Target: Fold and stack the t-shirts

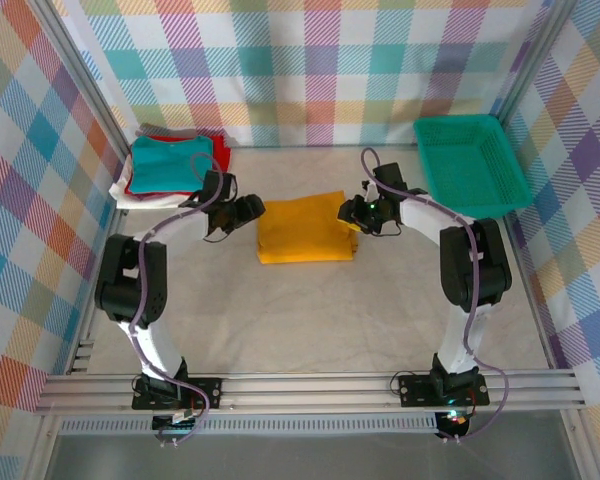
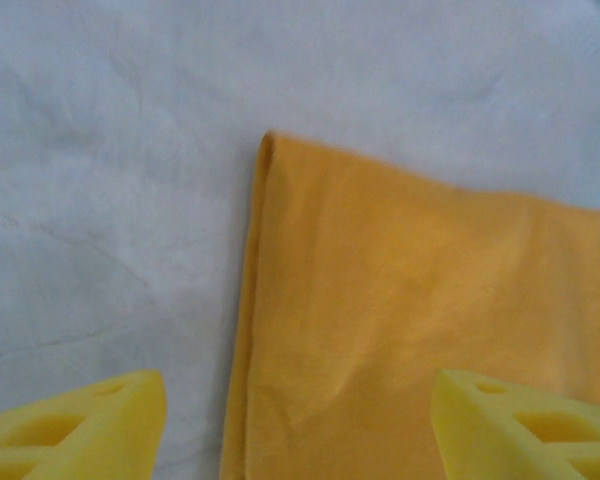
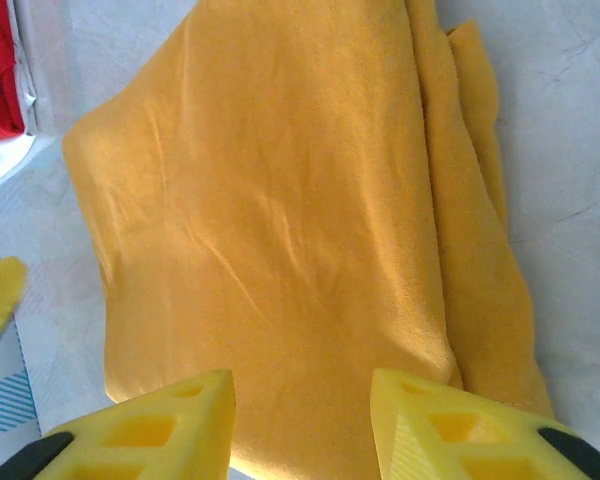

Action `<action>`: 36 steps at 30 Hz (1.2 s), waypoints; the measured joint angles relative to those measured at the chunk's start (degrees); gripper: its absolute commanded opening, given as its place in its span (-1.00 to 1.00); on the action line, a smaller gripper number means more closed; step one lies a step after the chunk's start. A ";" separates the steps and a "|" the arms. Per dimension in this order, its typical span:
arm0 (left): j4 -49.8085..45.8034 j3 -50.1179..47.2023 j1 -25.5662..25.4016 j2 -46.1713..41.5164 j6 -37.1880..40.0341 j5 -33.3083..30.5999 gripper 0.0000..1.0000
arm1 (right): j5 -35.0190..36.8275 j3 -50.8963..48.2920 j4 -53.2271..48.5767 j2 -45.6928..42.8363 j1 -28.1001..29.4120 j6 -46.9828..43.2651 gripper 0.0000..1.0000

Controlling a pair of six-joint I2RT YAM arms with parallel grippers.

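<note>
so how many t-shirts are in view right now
5: mustard-yellow tee folded mid-table; back-left stack: teal tee on top, red tee and white tee under it, grey tee behind. More may hide inside.

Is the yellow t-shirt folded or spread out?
Folded: the yellow t-shirt lies as a compact rectangle, with layered edges along one side.

Worktop [image 1: 310, 310]: pale, faintly marbled covering, evenly lit. Enclosure: pastel checked fabric is hung on the far wall [image 1: 310, 70], left wall [image 1: 30, 200] and right wall [image 1: 580, 180], framed by slim aluminium posts [image 1: 80, 90]. Near edge: grooved aluminium rails [image 1: 310, 388] are laid across.
</note>
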 measured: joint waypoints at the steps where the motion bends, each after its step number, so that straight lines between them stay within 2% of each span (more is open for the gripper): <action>1: -1.16 0.39 -0.48 1.22 0.15 -0.04 0.41 | 0.02 -0.02 0.00 0.00 0.02 0.00 -0.17; 6: -5.64 2.34 -3.61 5.90 0.15 -0.28 0.43 | 0.00 -0.52 -0.07 0.00 0.00 -0.02 -0.14; 13: -7.23 5.53 -6.16 8.79 0.15 -1.88 0.37 | -0.02 -0.92 -0.28 0.00 -0.11 -0.04 -0.12; 26: -12.24 15.06 -10.47 14.97 0.13 -7.52 -0.06 | -0.07 -3.06 0.00 0.00 -0.66 -0.04 -0.12; 31: -10.54 19.02 -12.59 18.58 -0.20 -7.65 -0.52 | -0.44 -4.61 0.35 -0.26 -1.38 -0.04 -0.12; 33: -10.05 19.39 -12.79 18.86 -0.48 -7.91 -0.88 | -0.66 -5.53 0.42 -0.70 -1.88 -0.04 -0.12; 34: -8.83 19.69 -12.92 19.37 -0.57 -7.56 -0.98 | -0.81 -6.10 0.42 -1.09 -2.21 -0.04 -0.12; 36: -6.99 20.15 -13.11 19.89 -0.79 -6.91 -1.00 | -0.96 -7.13 0.39 -2.16 -3.04 -0.04 -0.12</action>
